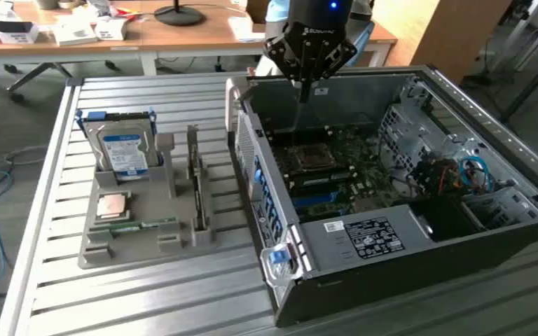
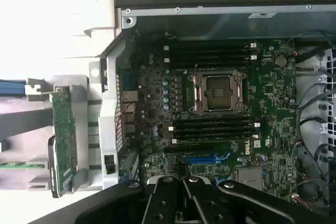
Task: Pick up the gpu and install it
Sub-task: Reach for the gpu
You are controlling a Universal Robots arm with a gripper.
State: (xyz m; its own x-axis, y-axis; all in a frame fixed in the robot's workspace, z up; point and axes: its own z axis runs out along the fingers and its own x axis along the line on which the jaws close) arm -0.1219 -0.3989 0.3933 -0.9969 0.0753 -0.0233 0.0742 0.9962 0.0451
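Note:
The gpu (image 1: 194,178) is a thin green card standing on edge in a slot of the grey holder (image 1: 129,245) on the slatted table, to the exterior view's left of the open computer case (image 1: 419,245). In the wrist view the gpu (image 2: 64,140) shows as a green board just outside the case wall. My gripper (image 1: 305,89) hangs over the case's rear part, above the motherboard (image 2: 273,98) and apart from the gpu. Its black fingers (image 2: 169,195) meet at the tips with nothing between them, so the gripper (image 2: 184,176) is shut and holds nothing.
The holder also carries a silver hard drive (image 1: 124,148), a square processor chip (image 1: 112,204) and a narrow memory stick (image 1: 146,225). Inside the case are an empty processor socket (image 2: 218,92), memory slots and blue cables (image 1: 475,171). A desk (image 1: 185,31) stands behind the table.

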